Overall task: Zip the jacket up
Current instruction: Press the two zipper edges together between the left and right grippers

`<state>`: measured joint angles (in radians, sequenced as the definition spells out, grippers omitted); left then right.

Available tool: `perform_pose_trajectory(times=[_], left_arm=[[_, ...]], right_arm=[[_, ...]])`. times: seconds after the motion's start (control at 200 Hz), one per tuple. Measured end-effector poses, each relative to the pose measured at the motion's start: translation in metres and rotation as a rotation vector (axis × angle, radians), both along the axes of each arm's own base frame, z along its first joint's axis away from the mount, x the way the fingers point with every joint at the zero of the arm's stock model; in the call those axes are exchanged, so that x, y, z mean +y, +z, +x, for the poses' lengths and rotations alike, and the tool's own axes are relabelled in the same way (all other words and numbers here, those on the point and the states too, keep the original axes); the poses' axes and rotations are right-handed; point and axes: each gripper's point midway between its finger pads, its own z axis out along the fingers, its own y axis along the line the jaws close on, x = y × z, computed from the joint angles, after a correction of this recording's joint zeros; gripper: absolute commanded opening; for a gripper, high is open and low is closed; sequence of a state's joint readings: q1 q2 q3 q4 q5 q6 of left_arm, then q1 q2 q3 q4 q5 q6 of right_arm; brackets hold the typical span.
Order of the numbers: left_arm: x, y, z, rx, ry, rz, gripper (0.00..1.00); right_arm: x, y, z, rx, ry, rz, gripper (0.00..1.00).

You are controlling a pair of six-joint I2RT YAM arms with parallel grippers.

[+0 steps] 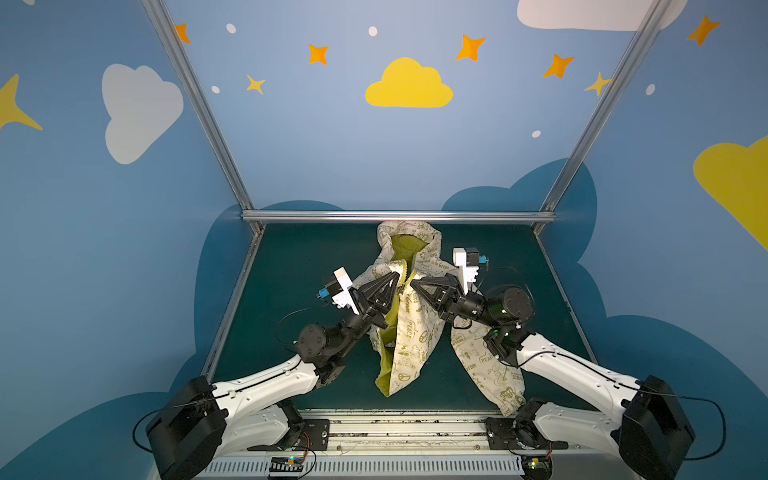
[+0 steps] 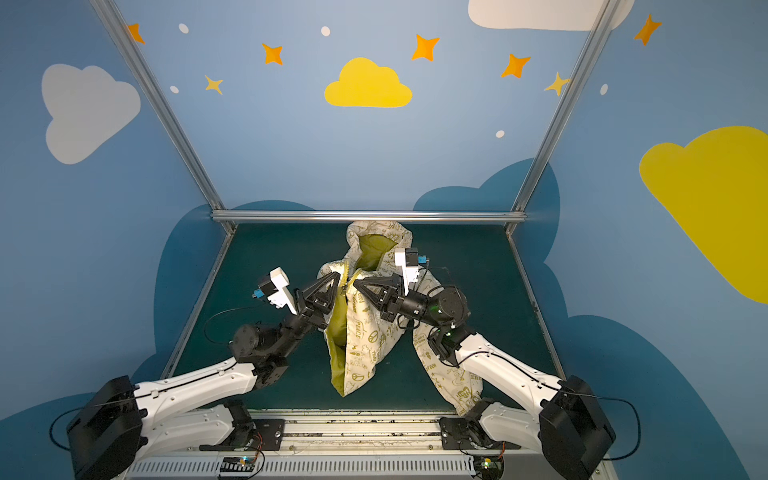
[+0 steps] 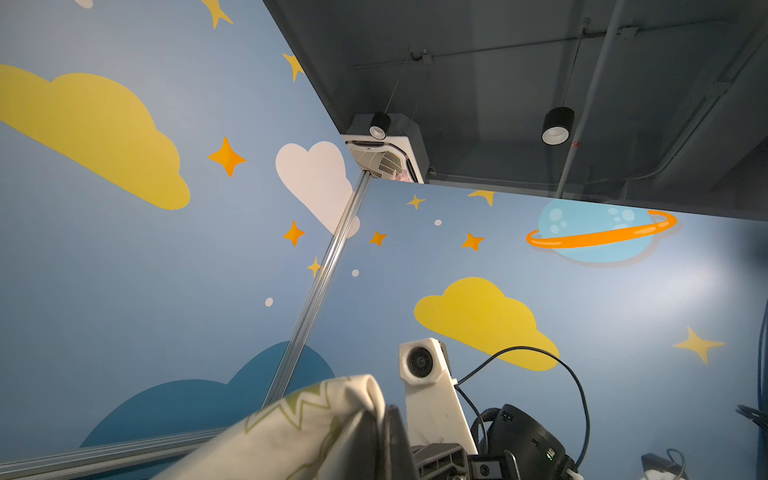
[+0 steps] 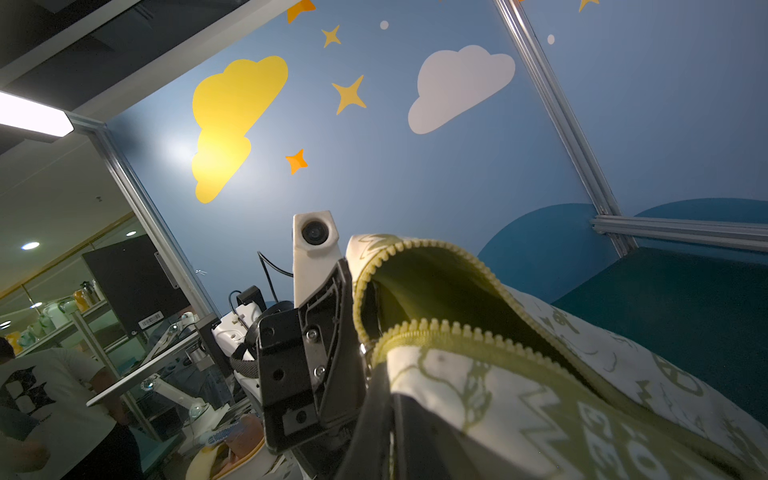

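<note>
The jacket [image 1: 409, 345] [image 2: 361, 345] lies partly lifted on the dark green mat. Its front is open, showing the lime-olive lining, and its hood lies toward the back rail. My left gripper [image 1: 397, 274] [image 2: 338, 274] is shut on the jacket's left front edge near the collar. My right gripper [image 1: 413, 284] [image 2: 355, 284] is shut on the opposite edge, close beside it. The left wrist view has cream fabric [image 3: 299, 432] pinched in the left gripper [image 3: 384, 436]. In the right wrist view the zipper [image 4: 457, 332] shows two separate rows of teeth above the right gripper [image 4: 390, 415].
One sleeve [image 1: 498, 382] trails across the mat to the front right edge, under the right arm. The back rail [image 1: 399, 216] runs just behind the hood. Bare mat [image 1: 299, 291] lies left of the jacket. A person [image 4: 50, 395] stands outside the cell.
</note>
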<state>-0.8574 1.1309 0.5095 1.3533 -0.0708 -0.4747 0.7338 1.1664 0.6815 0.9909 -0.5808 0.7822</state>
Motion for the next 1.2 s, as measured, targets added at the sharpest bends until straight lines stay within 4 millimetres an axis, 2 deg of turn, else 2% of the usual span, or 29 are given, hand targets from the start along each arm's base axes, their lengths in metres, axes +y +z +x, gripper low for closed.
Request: perform_pose_trajectory(times=[0.285, 0.586, 0.946, 1.202], left_arm=[[0.0, -0.001, 0.001, -0.001, 0.007, 0.003, 0.03], [-0.005, -0.003, 0.007, 0.008, 0.013, 0.007, 0.03], [-0.006, -0.003, 0.005, -0.029, 0.075, 0.04, 0.03], [-0.008, -0.003, 0.003, -0.063, 0.135, 0.076, 0.03]], right_arm=[[-0.001, 0.001, 0.0, 0.023, 0.005, 0.006, 0.0], [-0.008, 0.01, -0.002, 0.013, -0.013, 0.032, 0.0], [-0.011, 0.003, -0.001, 0.036, -0.034, 0.033, 0.0], [-0.013, 0.006, 0.0, 0.044, -0.039, 0.044, 0.0]])
